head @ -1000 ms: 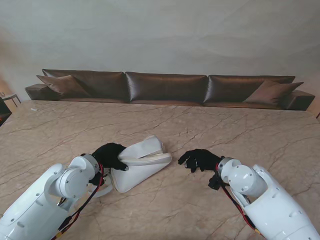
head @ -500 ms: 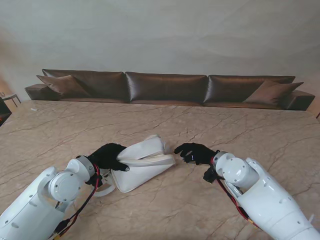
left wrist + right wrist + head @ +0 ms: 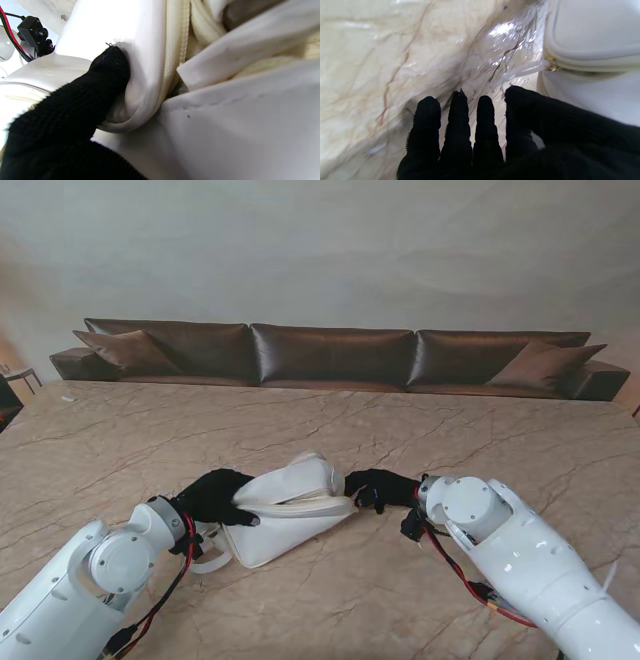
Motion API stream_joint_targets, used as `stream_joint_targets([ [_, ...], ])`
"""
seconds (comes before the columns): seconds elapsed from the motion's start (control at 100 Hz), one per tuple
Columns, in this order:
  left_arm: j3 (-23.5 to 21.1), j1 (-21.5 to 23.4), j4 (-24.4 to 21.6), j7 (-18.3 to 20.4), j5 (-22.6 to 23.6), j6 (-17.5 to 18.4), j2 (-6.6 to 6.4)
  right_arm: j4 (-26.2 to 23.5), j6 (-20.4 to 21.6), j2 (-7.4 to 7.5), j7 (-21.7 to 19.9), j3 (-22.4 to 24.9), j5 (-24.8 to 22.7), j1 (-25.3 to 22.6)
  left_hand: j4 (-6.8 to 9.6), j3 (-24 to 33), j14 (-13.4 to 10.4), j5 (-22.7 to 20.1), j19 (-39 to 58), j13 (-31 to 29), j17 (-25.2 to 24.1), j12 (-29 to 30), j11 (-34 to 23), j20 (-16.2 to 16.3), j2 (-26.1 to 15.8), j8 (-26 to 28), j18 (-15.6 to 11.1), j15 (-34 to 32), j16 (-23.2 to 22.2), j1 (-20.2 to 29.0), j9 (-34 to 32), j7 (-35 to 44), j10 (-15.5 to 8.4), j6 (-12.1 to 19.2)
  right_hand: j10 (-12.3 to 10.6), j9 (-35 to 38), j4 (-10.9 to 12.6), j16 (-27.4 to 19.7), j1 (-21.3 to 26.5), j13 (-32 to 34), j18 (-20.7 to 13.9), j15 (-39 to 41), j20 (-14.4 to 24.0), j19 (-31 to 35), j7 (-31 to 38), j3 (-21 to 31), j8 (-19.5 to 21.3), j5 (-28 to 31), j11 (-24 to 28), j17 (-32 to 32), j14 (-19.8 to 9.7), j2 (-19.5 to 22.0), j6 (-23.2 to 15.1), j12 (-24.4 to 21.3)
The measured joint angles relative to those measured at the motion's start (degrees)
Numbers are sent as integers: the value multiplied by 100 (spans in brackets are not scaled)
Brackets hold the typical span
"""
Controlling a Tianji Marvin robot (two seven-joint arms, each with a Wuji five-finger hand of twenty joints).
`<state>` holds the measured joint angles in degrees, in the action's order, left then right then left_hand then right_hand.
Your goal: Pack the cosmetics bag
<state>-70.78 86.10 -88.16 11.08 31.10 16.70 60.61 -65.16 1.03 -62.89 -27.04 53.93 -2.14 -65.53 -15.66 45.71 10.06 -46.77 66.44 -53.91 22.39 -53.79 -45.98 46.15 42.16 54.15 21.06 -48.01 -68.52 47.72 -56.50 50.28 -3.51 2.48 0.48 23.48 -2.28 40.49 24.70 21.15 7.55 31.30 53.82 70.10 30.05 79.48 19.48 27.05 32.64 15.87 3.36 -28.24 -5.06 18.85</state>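
Item: white cosmetics bag [image 3: 288, 510], lying on the marble tabletop [image 3: 330, 430] between our two hands, its zippered mouth [image 3: 175, 50] gaping slightly.

Left hand [image 3: 215, 495]: black-gloved, closed on the bag's left end. In our wrist view one of the fingers [image 3: 105, 75] presses into the soft wall just beside the zipper, denting it.

Right hand [image 3: 378, 487]: black-gloved, at the bag's right end. Its fingers [image 3: 460, 117] lie side by side, narrowly spaced, stretched out over the tabletop; the thumb [image 3: 532, 105] sits against the bag's side. A gold zipper slider [image 3: 551, 65] and pale pull tab [image 3: 520, 71] lie just beyond the thumb tip, apart from it. We see nothing held in this hand.

Behind the tabletop: a long brown sofa [image 3: 330, 355].
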Motion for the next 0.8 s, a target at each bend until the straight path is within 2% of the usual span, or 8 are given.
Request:
stream_joint_targets([
  [0.08,-2,17,-29,5,10,0,-2,100,107,0,-182,-64,165,69,0,0,1,0,-12,0,-15,-3,0,1,0,39,0,2,0,1,0,0,0,0,-1,27,96,25,-171,-7,-67,0,57,1,150,-27,292,358,15,-43,0,149,-28,0],
  [0.2,-4,17,-35,17,11,-6,-2,162,171,-10,-212,-108,189,98,0,0,1,0,-63,1,-56,-4,0,44,0,58,6,9,-3,1,0,0,0,0,-1,36,186,142,-578,3,-93,78,188,24,668,-399,1069,713,-20,-12,-39,334,-214,4],
  [0.29,-7,17,-36,20,17,-18,-2,179,175,-16,-221,-107,205,97,0,0,1,0,-64,1,-59,-5,0,65,0,64,8,15,-10,2,0,0,0,0,-1,248,-401,166,-578,93,-93,64,190,170,1565,-605,1344,677,-32,122,-87,-174,-559,55],
  [0.32,-7,16,-36,20,19,-27,-2,179,175,-18,-221,-99,206,94,0,0,1,0,-65,1,-59,-5,0,68,0,65,9,39,-41,2,0,0,0,0,-1,402,-505,166,-578,267,-93,114,190,229,1855,-572,1420,784,-33,187,-37,-325,-665,64],
  [0.42,-6,12,-36,22,24,-60,-2,178,175,-21,-220,-52,201,63,-5,-20,1,0,-68,13,-60,-5,0,73,1,68,11,69,-51,44,0,0,0,0,-2,819,-627,187,-574,609,-86,240,193,462,2422,-799,1758,1127,-68,419,-12,-385,-1001,142],
  [0.59,45,-14,-21,15,23,-106,-3,146,224,0,-221,-11,87,5,-9,-39,2,-2,-69,54,-72,-6,4,122,1,69,12,77,-54,58,1,0,1,0,-5,1346,-815,217,-512,1064,-18,367,191,654,2609,-800,2524,1343,80,682,44,-590,-1204,339],
  [0.73,80,-28,-16,7,19,-139,-2,82,197,35,-260,29,55,-54,-10,-41,2,-36,-70,57,-74,-6,8,133,9,69,13,97,-54,63,2,0,1,0,52,2149,-816,382,-453,2097,82,768,191,1047,2717,-800,2849,1396,384,1342,275,-1061,-1208,438],
  [0.8,89,-32,-13,5,16,-166,-1,78,197,56,-314,24,43,-60,-11,-43,2,-38,-70,60,-75,-6,8,133,9,69,13,125,-55,65,2,0,1,0,52,2612,-1057,583,-169,2711,101,1205,159,1289,2781,-803,2849,1396,780,1814,285,-1421,-1209,583],
])
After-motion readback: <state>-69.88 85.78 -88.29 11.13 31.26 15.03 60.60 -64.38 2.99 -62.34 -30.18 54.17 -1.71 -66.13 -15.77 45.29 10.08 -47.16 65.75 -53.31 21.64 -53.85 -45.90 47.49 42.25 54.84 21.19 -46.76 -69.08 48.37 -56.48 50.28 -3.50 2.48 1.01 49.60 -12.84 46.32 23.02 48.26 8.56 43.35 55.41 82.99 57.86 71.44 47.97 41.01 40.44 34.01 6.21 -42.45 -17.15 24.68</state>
